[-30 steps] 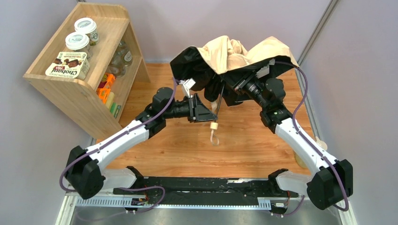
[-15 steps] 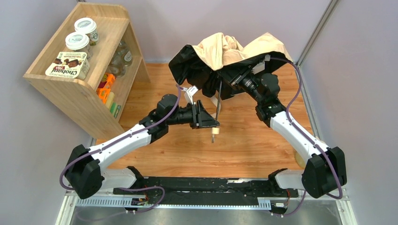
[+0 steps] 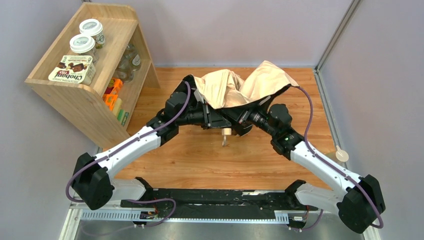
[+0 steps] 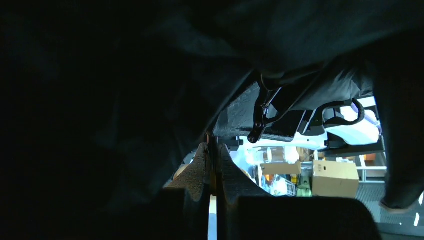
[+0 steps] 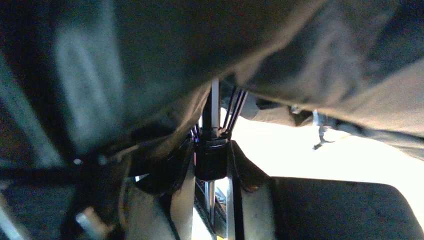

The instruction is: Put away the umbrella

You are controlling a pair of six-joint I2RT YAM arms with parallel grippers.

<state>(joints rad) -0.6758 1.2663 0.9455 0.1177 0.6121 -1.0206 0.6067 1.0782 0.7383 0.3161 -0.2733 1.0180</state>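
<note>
While limp above both, umbrella (image 3: 226,88) tight by its shaft in left gripper (image 4: 213,152) and right gripper (image 5: 211,156)

Matt cloth umbrella (image 3: 225,87) (rumpled); smooth wooden table (image 3: 200,160).

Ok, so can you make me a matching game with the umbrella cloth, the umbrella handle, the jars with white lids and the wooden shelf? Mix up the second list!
Things:
1. umbrella cloth
2. umbrella handle
3. white-lidded jars
4. wooden shelf

Colour or place:
A. in the far left corner
B. standing on top of the shelf
C. peach-beige, bunched up in the middle
D. small and cream, hanging just below the cloth

Pairs: 1-C, 2-D, 3-B, 4-A
</note>
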